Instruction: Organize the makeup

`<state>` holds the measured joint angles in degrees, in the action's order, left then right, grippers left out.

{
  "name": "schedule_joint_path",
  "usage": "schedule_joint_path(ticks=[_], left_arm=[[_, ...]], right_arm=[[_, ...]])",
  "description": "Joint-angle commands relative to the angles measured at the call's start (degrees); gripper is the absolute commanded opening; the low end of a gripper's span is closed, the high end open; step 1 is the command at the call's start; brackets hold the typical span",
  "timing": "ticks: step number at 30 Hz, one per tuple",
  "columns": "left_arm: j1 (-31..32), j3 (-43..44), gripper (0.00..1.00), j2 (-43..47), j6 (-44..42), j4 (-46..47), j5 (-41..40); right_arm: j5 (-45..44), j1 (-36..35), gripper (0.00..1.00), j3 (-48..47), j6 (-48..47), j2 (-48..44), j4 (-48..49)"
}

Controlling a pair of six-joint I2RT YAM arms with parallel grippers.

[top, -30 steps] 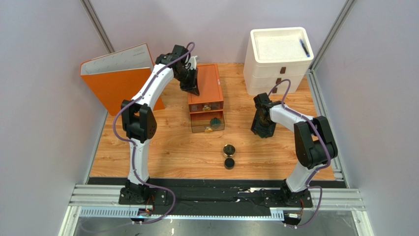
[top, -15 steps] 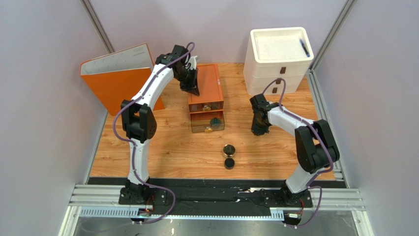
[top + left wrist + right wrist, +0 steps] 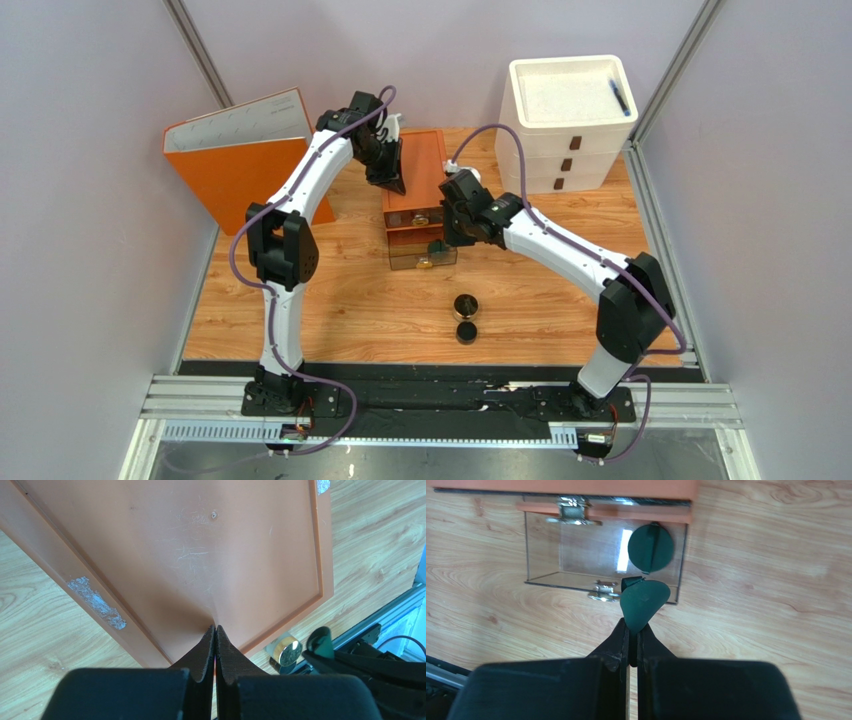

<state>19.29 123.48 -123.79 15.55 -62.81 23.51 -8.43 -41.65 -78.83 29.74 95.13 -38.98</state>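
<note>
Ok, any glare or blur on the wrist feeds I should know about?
Right wrist: a white glare streak on the clear drawer beside the green disc; the green piece in the right fingers is sharp. Left wrist: the left fingers shade the orange box just ahead; the gold jar glints. Top external: evenly lit.

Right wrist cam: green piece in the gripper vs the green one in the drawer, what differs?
The held green piece looks teardrop-shaped; the drawer disc is round. The held one is pinched in the right gripper over the front edge of the open drawer; the drawer disc lies inside. Both are dark green.
</note>
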Motion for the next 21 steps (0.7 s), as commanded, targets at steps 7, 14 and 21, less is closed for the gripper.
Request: schedule_joint_path(ticks=[7, 14, 21], left_arm=[[-0.1, -1.6, 0.00, -0.1, -1.8, -3.6, -2.8], [-0.1, -1.4, 0.00, 0.1, -1.9, -3.6, -3.1], [-0.1, -1.4, 0.00, -0.1, -1.9, -3.6, -2.6]], right_arm=[[2.4, -2.7, 0.24, -17.0, 0.1, 13.5, -2.4], [2.4, -3.0, 0.68, -15.7, -0.1, 11.8, -3.4], [-0.3, -3.0, 0.69, -10.7, 0.0, 7.1, -4.9]])
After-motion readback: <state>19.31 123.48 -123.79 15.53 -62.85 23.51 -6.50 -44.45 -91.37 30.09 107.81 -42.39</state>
